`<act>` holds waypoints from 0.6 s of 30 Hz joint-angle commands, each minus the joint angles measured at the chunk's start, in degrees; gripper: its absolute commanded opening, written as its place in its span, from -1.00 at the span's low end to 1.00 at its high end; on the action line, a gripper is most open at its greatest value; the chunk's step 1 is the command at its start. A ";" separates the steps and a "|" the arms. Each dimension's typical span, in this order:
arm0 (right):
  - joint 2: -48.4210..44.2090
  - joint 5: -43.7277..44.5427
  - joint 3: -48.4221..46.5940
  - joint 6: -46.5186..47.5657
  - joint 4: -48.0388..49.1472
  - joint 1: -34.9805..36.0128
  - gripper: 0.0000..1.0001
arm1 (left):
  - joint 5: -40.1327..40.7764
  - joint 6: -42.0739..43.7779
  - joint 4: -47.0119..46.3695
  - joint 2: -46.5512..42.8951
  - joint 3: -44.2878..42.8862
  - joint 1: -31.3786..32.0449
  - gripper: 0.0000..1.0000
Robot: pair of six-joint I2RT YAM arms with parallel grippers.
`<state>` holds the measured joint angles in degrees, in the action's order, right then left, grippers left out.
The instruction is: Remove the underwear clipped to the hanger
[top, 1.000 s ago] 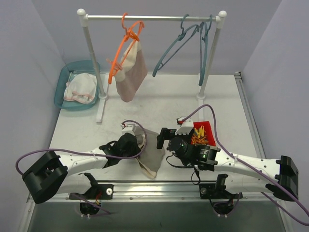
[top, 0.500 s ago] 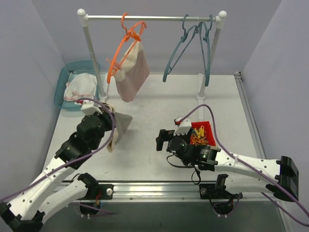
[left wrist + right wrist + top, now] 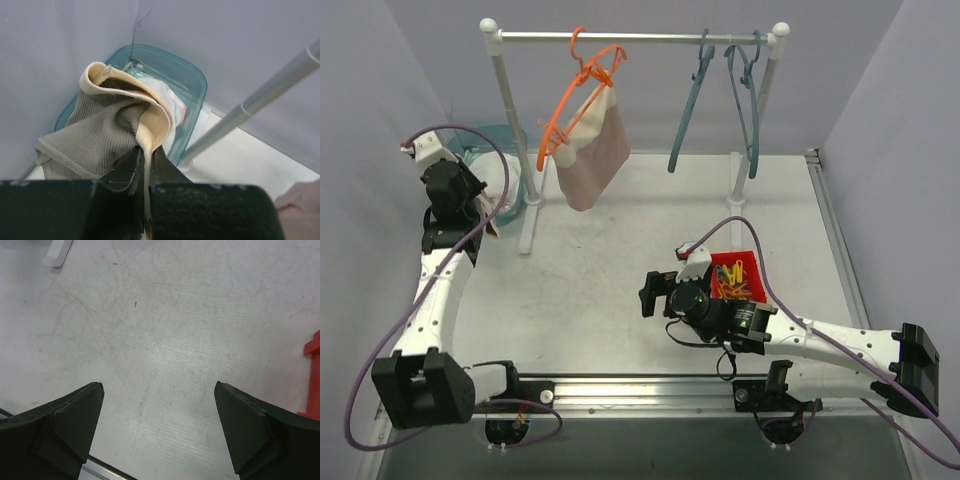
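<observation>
Taupe underwear [image 3: 95, 135] pinched by left fingers [image 3: 124, 172] over basket [image 3: 192, 85], right fingers [image 3: 65, 420] apart, white table [image 3: 165, 340]

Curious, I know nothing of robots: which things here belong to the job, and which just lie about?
In the job: taupe underwear in the left gripper, dusty pink underwear on the orange hanger, teal basket, white underwear, blue hangers, red clip tray.
Lying about: nothing.

White table [image 3: 610, 290], surface scuffed and scratched. Clothes rack [image 3: 660, 37] stands on it on two white feet, toward the back. Teal basin [image 3: 192, 82] sits just left of the rack's left post, in the back corner. Red tray [image 3: 750, 258] of yellow and orange clips [image 3: 730, 280] sits in front of the rack's right post, right up against its foot.
</observation>
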<state>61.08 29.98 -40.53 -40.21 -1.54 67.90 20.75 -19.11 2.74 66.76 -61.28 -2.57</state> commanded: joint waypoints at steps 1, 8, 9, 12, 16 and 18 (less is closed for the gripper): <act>-0.52 -0.09 1.15 1.10 2.58 -0.31 0.99 | -5.09 3.73 -18.37 7.11 -5.85 -3.49 -0.95; 0.97 -0.71 1.60 0.65 3.30 -0.75 0.99 | -6.87 10.05 -35.42 24.80 -11.65 -4.64 -0.95; 1.06 -0.71 1.60 0.48 3.30 -0.84 0.99 | -6.26 9.80 -35.96 26.82 -12.80 -4.81 0.00; 1.24 0.25 1.60 0.22 3.30 -0.84 0.99 | -4.24 8.05 -35.18 33.95 -16.49 -5.52 0.87; -0.69 4.19 1.77 0.04 3.04 -1.54 0.99 | -4.40 4.88 -34.73 34.06 -14.41 -5.26 0.87; -1.75 5.79 1.60 1.09 3.21 -2.41 0.99 | -4.49 4.87 -35.26 31.69 -11.86 -3.42 0.87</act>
<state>61.91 30.48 -39.03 -40.05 0.40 66.67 16.12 -12.91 -26.65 103.42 -73.97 -7.44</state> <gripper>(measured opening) 0.995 0.935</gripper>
